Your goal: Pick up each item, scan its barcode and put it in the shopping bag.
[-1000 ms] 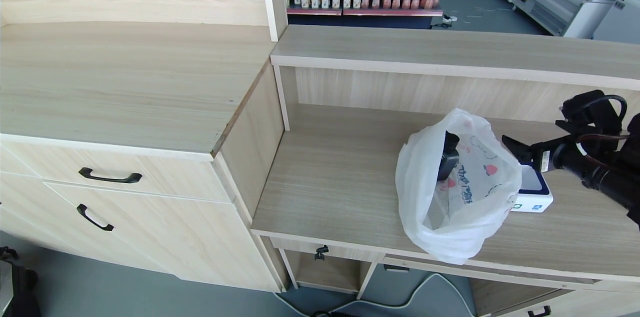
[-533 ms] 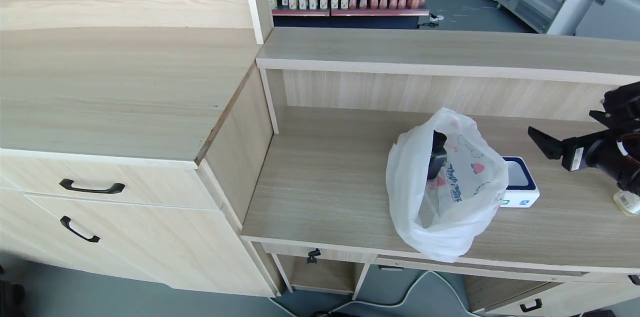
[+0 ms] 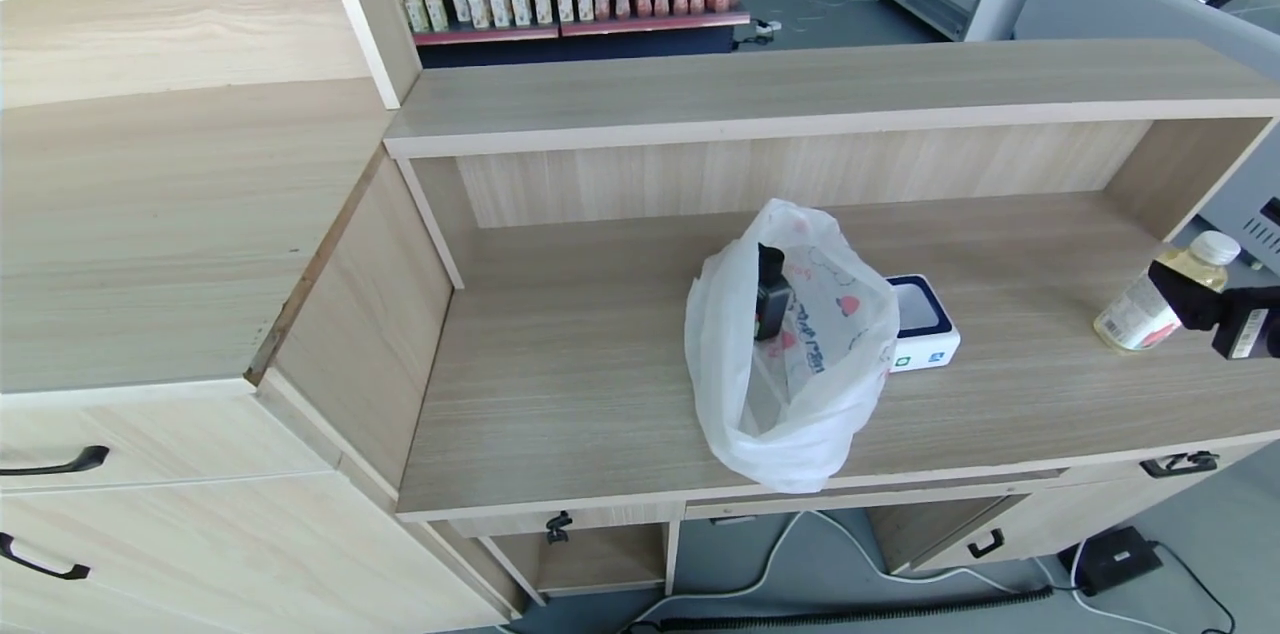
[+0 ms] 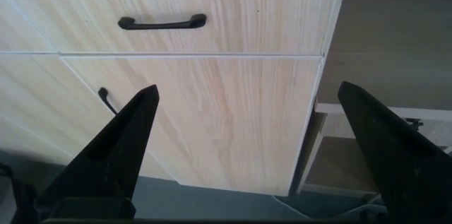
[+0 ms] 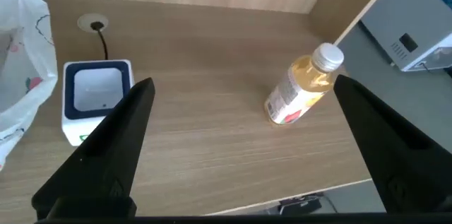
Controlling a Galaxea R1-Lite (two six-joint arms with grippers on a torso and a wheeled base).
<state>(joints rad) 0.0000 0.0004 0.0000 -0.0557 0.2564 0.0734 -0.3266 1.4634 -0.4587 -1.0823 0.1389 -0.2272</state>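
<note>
The left pincer (image 4: 247, 91) is hanging wide open and empty before the drawers (image 4: 212, 104), low and well left of the bag (image 3: 800, 414), seemingly parked clear. The bag is gaping at the table's (image 3: 560, 394) front for loading, and the scanner (image 3: 922, 334) just right of it is lying face up for barcodes. Well right of the bag, the right pincer (image 5: 244, 86), likewise wide open and empty, is hovering by the standing bottle (image 5: 300, 90), probably lining up a grasp.

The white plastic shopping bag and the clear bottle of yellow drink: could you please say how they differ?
The white plastic shopping bag slumps softly; the clear bottle of yellow drink stands rigid. The bag's mouth is open with a dark item inside; the bottle is shut by a white cap. The bag sits mid-counter; the bottle near its right end. Both rest on the wooden counter.
</note>
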